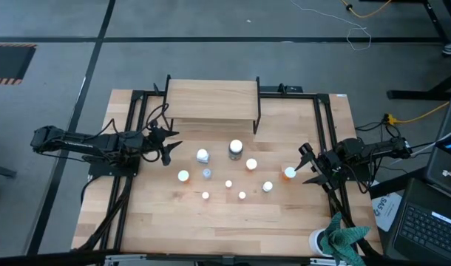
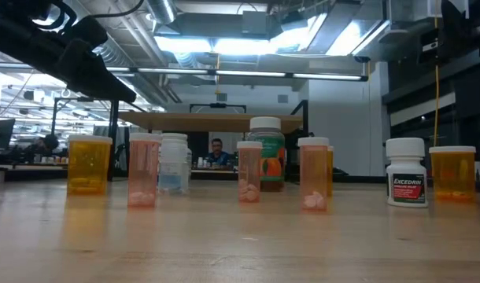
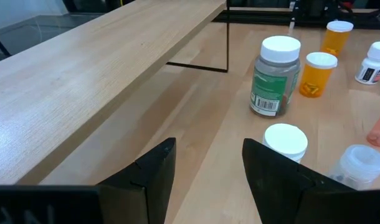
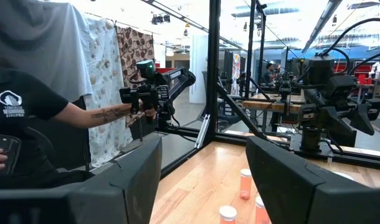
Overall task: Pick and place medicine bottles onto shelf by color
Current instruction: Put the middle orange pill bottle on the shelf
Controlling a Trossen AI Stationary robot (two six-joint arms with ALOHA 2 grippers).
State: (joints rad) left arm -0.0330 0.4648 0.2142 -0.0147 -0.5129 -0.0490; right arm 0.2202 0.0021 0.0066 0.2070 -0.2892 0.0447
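Several white-capped medicine bottles stand upright on the tabletop in front of the shelf [image 1: 211, 100]. Among them are a large dark green one [image 1: 235, 148], a white one [image 1: 202, 156], orange ones [image 1: 251, 164] [image 1: 183, 176] and a white Excedrin one [image 2: 406, 173]. My left gripper [image 1: 169, 145] is open and empty, left of the white bottle and near the shelf's front edge [image 3: 96, 68]. The green bottle also shows in the left wrist view [image 3: 274, 78]. My right gripper [image 1: 309, 165] is open and empty, just right of an orange bottle [image 1: 289, 172].
A white cup with teal cloth [image 1: 336, 240] stands at the near right corner. Black frame rails [image 1: 325, 125] run along the table's sides. A laptop [image 1: 425, 222] sits off the table's right edge. A person's arm [image 4: 84, 115] shows beyond the table.
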